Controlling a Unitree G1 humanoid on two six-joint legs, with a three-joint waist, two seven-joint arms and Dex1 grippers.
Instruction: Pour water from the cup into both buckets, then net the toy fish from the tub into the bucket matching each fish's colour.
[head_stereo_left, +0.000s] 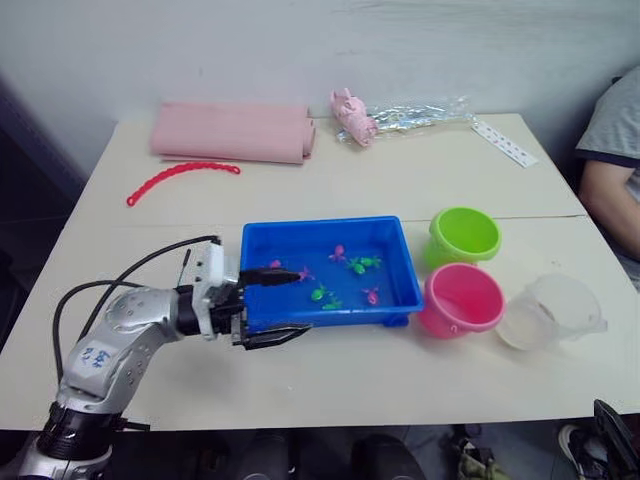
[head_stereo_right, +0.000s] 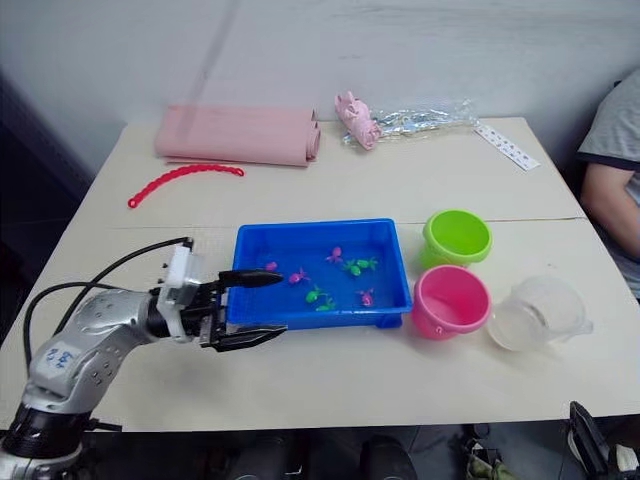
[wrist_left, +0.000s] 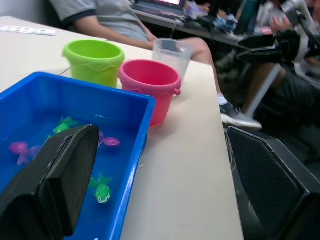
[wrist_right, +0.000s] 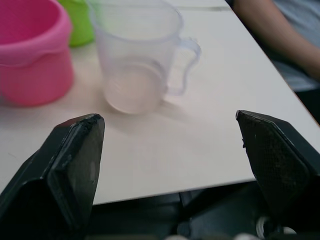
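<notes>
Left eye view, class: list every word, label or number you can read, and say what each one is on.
No text can be read.
White sticker on the left arm: blue handwriting, too blurred to read.
White strip at the table's far right: dark marks, too small to read.
Tub, buckets and cup: no visible lettering.

There is blue writing on a small sticker (head_stereo_left: 97, 357) on the left arm, too tiny to read.

Glossy plastic tub (head_stereo_left: 262, 243); frosted plastic cup (head_stereo_left: 552, 311); matt tabletop (head_stereo_left: 400, 190).
</notes>
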